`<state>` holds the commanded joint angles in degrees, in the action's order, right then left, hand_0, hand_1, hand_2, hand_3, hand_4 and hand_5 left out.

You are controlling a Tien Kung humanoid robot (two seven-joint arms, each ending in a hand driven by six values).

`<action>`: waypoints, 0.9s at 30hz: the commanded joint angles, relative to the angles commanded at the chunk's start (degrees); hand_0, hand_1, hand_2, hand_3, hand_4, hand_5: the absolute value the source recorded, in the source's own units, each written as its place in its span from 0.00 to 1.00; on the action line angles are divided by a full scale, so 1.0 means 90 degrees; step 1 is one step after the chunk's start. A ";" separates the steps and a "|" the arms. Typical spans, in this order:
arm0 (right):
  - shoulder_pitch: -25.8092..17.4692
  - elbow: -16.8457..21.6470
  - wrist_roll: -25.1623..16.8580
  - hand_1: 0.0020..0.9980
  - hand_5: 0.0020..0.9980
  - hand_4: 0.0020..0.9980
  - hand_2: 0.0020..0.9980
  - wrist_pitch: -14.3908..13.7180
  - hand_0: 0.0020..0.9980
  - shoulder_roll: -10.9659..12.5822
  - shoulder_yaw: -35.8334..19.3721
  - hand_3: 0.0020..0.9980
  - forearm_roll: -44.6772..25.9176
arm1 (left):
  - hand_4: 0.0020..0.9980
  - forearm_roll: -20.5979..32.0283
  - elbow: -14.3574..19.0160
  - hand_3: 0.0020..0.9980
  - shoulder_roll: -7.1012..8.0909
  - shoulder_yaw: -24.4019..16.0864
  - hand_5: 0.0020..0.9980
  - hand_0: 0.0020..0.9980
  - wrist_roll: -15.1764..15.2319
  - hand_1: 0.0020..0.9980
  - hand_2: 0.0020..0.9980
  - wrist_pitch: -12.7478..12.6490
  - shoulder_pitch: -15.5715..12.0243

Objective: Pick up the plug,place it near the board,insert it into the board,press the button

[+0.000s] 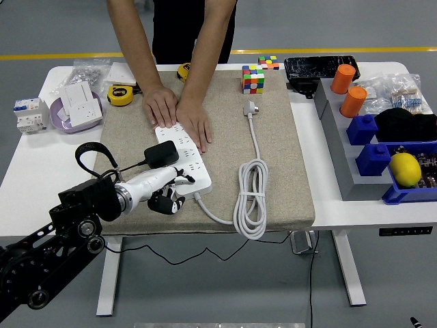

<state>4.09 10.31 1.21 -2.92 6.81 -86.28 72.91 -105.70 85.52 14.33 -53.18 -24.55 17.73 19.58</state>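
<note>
A white power board [193, 162] lies on the beige mat [273, 157]. The black plug [161, 154] sits in its sockets near the middle, and its black cord runs off to the left. My left hand [172, 190] is at the board's near end. One white finger [186, 180] points onto the board's near corner while the others curl under, holding nothing. I cannot tell whether it touches the button. A person's two hands [179, 113] press flat on the board's far end. My right arm does not show.
The board's own white cable [251, 195] lies coiled on the mat to the right, with its plug [250, 108] near a colour cube [252, 79]. A tape measure [121, 94] and a white socket [80, 106] lie at the left. Bins with orange cylinders [343, 78] and a lemon [405, 169] stand at the right.
</note>
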 joint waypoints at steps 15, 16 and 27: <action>-0.0021 0.0000 0.0005 0.76 0.92 1.00 0.75 0.0003 0.84 0.0001 0.0002 0.77 0.0018 | 0.53 -0.0121 -0.0213 0.81 -0.0077 -0.0035 0.00 0.14 0.0135 0.04 0.15 -0.0201 0.0043; -0.0021 0.0000 0.0005 0.76 0.92 1.00 0.75 0.0003 0.84 0.0002 0.0001 0.77 0.0021 | 0.53 -0.0126 -0.0232 0.81 -0.0088 -0.0041 0.00 0.14 0.0142 0.04 0.15 -0.0209 0.0051; -0.0034 0.0000 0.0010 0.76 0.92 1.00 0.75 0.0004 0.84 0.0003 -0.0015 0.77 0.0038 | 0.55 -0.0098 -0.0445 0.81 -0.0093 0.0023 0.00 0.14 0.0130 0.04 0.15 -0.0145 0.0008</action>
<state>3.79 10.31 1.30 -2.88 6.84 -86.41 73.25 -106.58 81.51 13.50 -52.98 -23.38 16.43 19.65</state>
